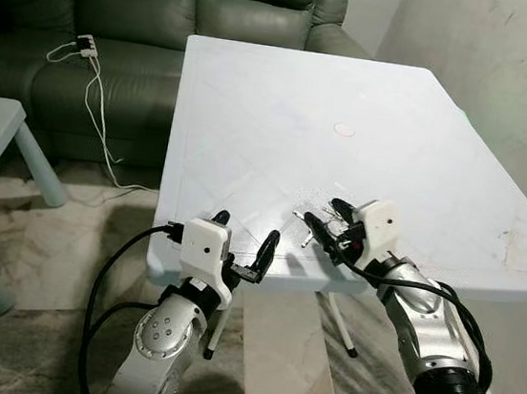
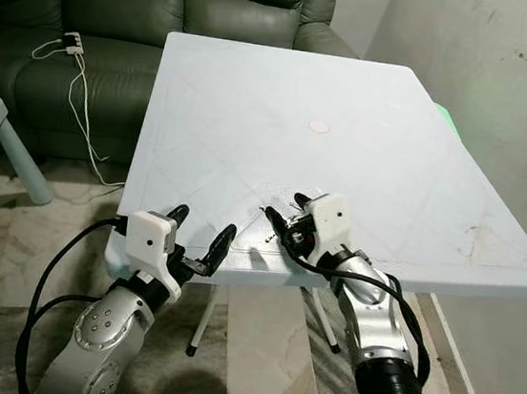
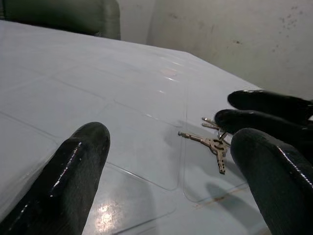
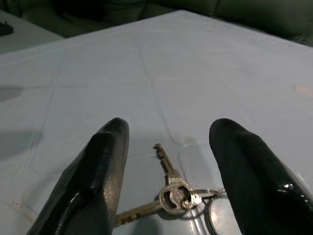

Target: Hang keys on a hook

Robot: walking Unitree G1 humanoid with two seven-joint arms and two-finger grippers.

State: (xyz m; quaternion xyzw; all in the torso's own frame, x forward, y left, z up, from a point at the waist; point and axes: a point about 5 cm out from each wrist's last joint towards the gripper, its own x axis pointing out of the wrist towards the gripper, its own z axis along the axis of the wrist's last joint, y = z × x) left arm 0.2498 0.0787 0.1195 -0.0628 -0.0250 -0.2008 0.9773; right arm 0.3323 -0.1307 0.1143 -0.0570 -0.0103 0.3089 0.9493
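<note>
— What carries everything here?

— A pale blue table, its top marked with faint crossing lines and a few brownish stains near the right edge.

— What lies on it?

— A bunch of keys on a ring, flat on the top close to the near edge. Farther in, near the middle, there is a small round pinkish spot; what it is cannot be told.

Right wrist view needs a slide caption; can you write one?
Open right gripper poised over silver metal keys on a ring, lying on the pale blue table.
</note>
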